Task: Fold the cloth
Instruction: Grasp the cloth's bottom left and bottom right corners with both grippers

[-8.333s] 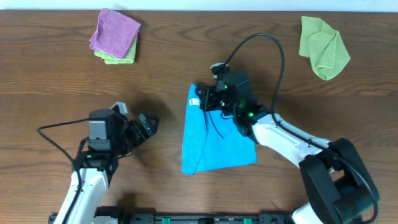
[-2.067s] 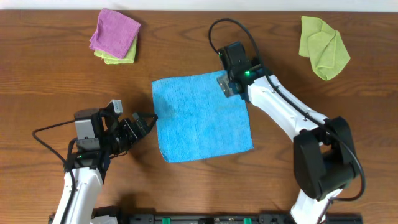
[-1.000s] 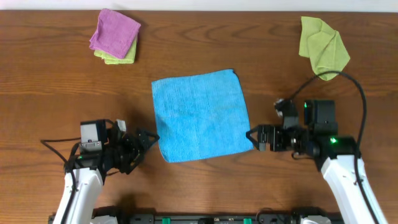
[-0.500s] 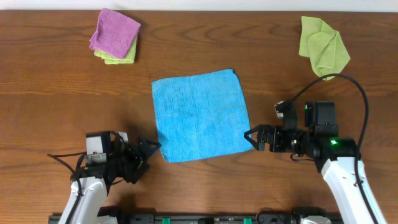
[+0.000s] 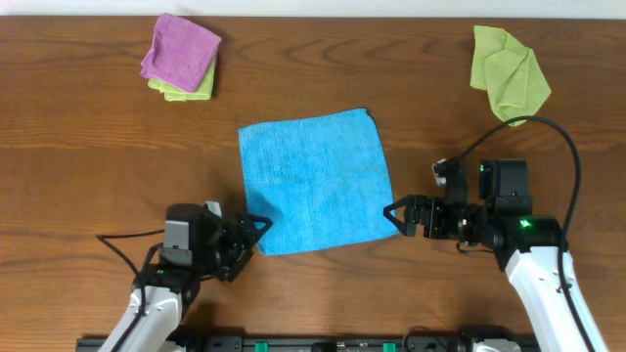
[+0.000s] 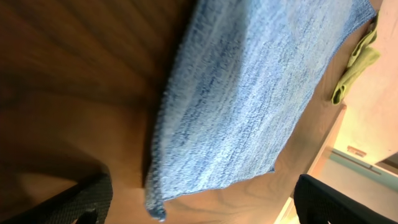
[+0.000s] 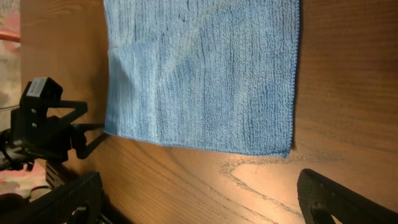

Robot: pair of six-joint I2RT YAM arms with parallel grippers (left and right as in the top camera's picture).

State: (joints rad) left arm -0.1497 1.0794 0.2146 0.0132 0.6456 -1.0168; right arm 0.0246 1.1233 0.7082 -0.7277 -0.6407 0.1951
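Left tool (image 5: 252, 235) has reached the cloth's (image 5: 313, 181) corner; right tool (image 5: 394, 217) beside the other; both spread apart.

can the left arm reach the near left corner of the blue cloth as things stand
Probably yes: the left gripper is open right at that corner of the cloth, with nothing between them.

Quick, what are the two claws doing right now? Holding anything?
Left gripper: open, holding nothing, by a corner of the cloth.
Right gripper: open, holding nothing.
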